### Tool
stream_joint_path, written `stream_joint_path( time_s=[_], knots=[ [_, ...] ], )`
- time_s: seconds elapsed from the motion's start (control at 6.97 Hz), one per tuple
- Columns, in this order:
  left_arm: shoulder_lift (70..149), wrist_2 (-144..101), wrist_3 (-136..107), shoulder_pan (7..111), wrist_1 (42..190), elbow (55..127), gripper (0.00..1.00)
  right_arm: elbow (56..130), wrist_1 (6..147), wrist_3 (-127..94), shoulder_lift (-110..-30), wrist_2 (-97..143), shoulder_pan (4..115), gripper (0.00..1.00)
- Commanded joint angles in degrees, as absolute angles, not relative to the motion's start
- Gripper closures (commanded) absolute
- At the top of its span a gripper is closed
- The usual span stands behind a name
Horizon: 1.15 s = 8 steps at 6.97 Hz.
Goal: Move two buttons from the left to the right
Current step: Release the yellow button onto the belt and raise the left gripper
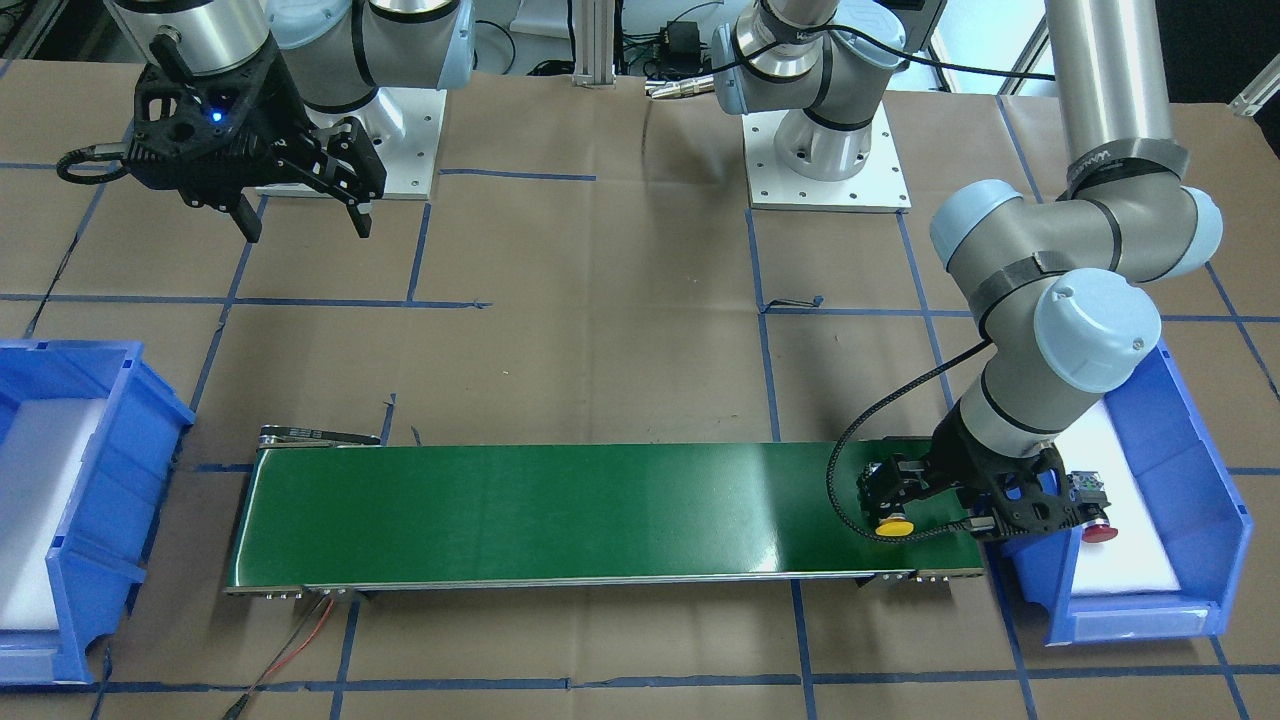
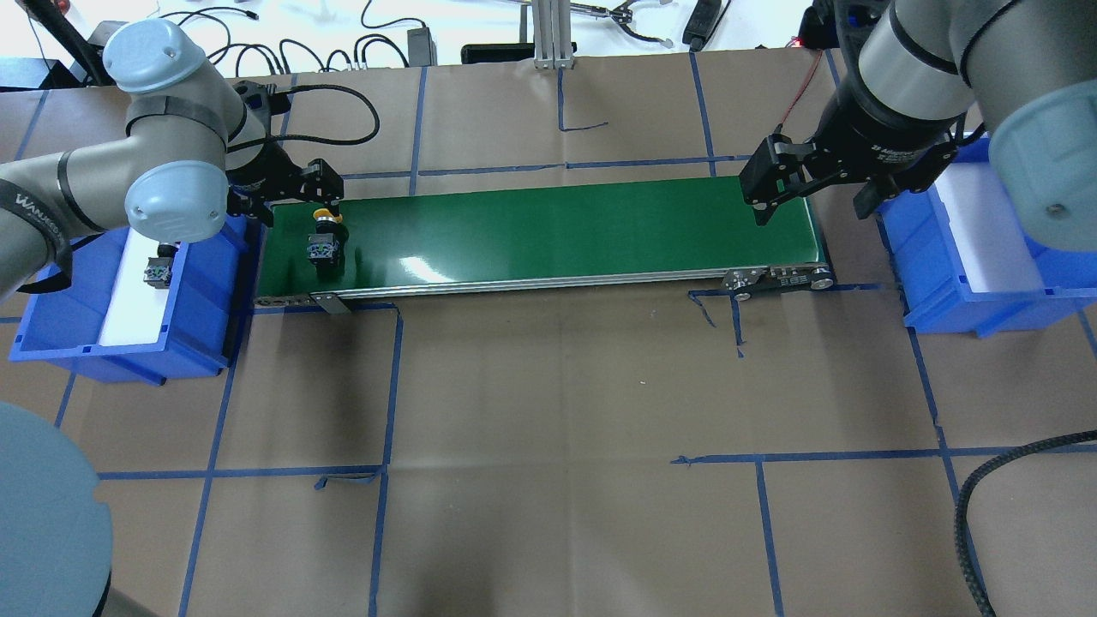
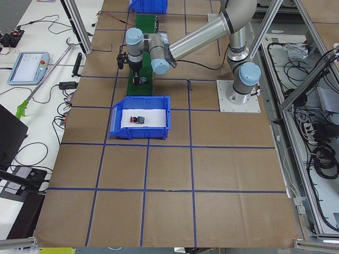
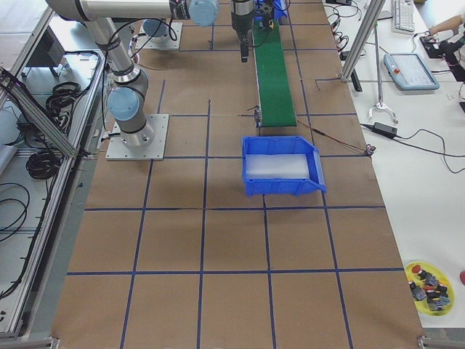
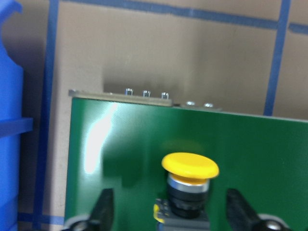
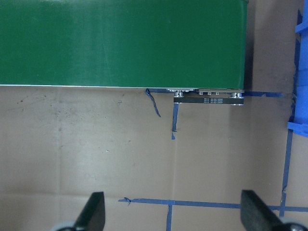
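Surface (image 2: 548,428), belt (image 2: 557,236) across it, left bin (image 2: 206,296) and right bin (image 2: 951,287) off its ends. Reads as first drop-off done. Next, the left arm (image 2: 86,171) needs a straight lift clear of the belt, then goes over to the left bin. It's bent low over that belt end, left jaws wide apart, gripping nothing. Right arm (image 2: 908,94) hangs over bare table beside the other end, right jaws spread, empty. Yellow button (image 5: 189,166) sits on the belt between the left jaws, untouched. Red button (image 1: 1100,533) lies in the left bin.
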<state>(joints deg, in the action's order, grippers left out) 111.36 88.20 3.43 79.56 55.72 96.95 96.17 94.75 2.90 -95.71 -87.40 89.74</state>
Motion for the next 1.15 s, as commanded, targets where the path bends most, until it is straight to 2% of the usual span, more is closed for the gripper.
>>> stream_joint_path(
  time_s=[0.0, 0.43, 1.0],
  knots=[
    [108.65, 88.15, 3.43, 79.72, 61.83, 93.71, 0.00, 96.24, 94.75, 2.90, -95.71, -87.54, 89.74, 0.00],
    [106.35, 88.33, 8.05, 78.41, 75.99, 84.93, 0.00, 96.24, 94.75, 2.90, -95.71, -87.45, 89.74, 0.00],
    [107.66, 88.24, 29.22, 63.59, 76.82, 83.58, 0.00, 96.15, 94.75, 2.99, -95.71, -87.71, 89.74, 0.00]
  ],
)
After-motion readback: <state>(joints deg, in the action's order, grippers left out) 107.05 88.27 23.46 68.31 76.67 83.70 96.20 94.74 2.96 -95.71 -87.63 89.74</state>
